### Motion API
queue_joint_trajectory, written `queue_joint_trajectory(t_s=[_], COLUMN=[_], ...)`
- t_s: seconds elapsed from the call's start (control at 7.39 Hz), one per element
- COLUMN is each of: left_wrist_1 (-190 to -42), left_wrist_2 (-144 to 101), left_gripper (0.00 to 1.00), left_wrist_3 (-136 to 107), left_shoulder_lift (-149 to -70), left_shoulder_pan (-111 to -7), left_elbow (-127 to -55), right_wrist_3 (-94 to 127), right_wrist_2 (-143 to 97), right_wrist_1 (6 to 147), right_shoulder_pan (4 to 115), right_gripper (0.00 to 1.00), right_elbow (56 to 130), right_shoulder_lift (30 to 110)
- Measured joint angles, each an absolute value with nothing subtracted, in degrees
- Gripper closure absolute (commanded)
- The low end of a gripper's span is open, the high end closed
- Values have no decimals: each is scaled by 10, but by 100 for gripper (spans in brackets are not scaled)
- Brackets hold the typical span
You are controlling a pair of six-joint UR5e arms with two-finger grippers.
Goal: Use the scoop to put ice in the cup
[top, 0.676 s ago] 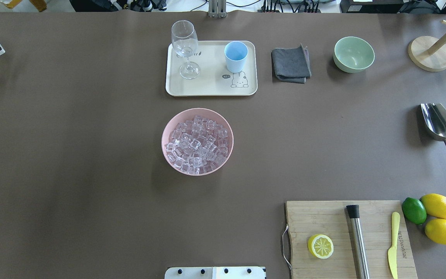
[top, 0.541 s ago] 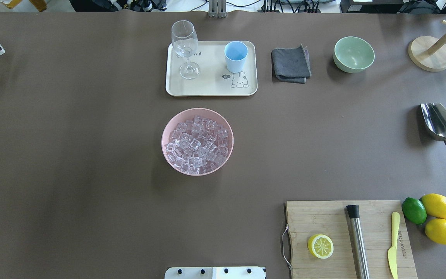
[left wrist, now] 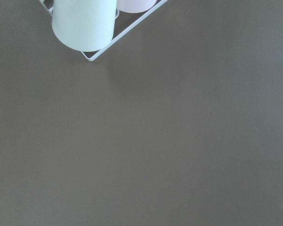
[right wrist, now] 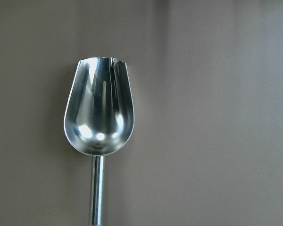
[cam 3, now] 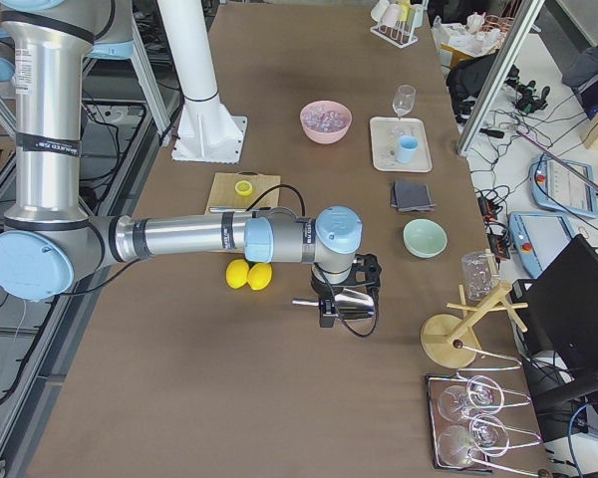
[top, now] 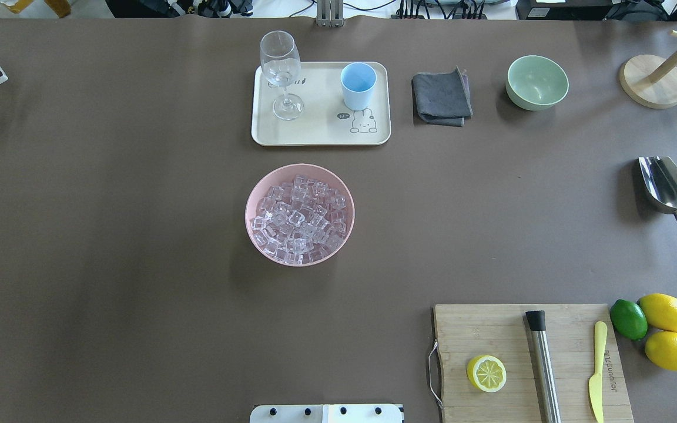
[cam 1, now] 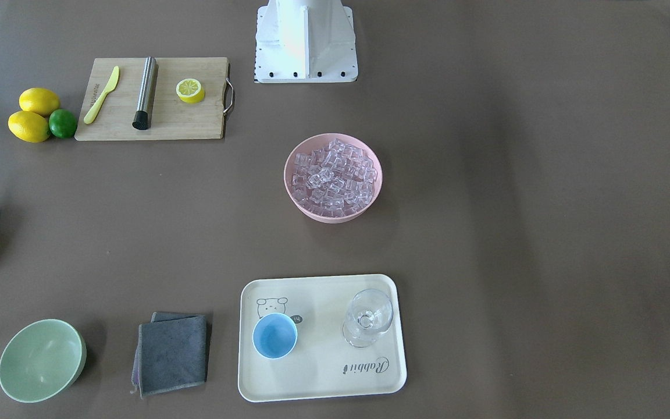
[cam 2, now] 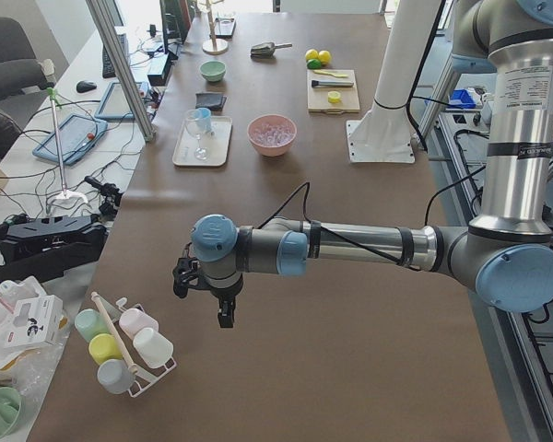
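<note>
Nearest the robot's base, a wooden cutting board (top: pixel 491 329) is seen on the brown surface (top: pixel 138 235), carrying a halved lemon (top: pixel 486 373), a steel cylinder (top: pixel 543 364) and a yellow knife (top: pixel 597 376). Just beside the board, a lime (top: pixel 628 319) and two whole lemons (top: pixel 665 312) are grouped, touching.

Farther out, in the middle, a pink bowl (top: pixel 247 214) is heaped with the ice (top: pixel 300 218). Well apart from it, at the robot's right edge, the scoop (top: pixel 667 188) is laid flat, trough away from the robot and handle toward it. The right pincer (cam 3: pixel 341 304) is held directly above the scoop, which fills the right wrist view (right wrist: pixel 98 113). Whether this pincer is open or closed cannot be told.

Farthest out, a cream tray (top: pixel 321 132) is placed beyond the bowl. The cup (top: pixel 358 86) stands upright on the tray's right half, with no ice seen in it, and a stemmed glass (top: pixel 280 64) on the left half. To the right, a folded grey cloth (top: pixel 441 97) and a pale green bowl (top: pixel 536 82) are found.

The left pincer (cam 2: pixel 203 302) is hung over bare surface near a wire rack (cam 2: pixel 134 368) of cups; its state cannot be told.
</note>
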State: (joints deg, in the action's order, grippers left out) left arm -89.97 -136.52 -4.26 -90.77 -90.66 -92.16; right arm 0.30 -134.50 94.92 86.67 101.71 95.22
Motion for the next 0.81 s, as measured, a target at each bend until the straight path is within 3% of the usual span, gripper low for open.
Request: queue_joint_trajectory(t_s=[0.81], left_wrist_1=[-892], left_wrist_2=[-1320], left_gripper=[1], left_wrist_3=[-42], left_shoulder_lift=[-915], left_shoulder_pan=[-873], left_elbow=[-923], right_wrist_3=[44], right_wrist_2=[-1346], right_wrist_1=[946], right_shoulder_pan=[871], right_gripper=[0], right_elbow=[1042], right_shoulder_lift=[967])
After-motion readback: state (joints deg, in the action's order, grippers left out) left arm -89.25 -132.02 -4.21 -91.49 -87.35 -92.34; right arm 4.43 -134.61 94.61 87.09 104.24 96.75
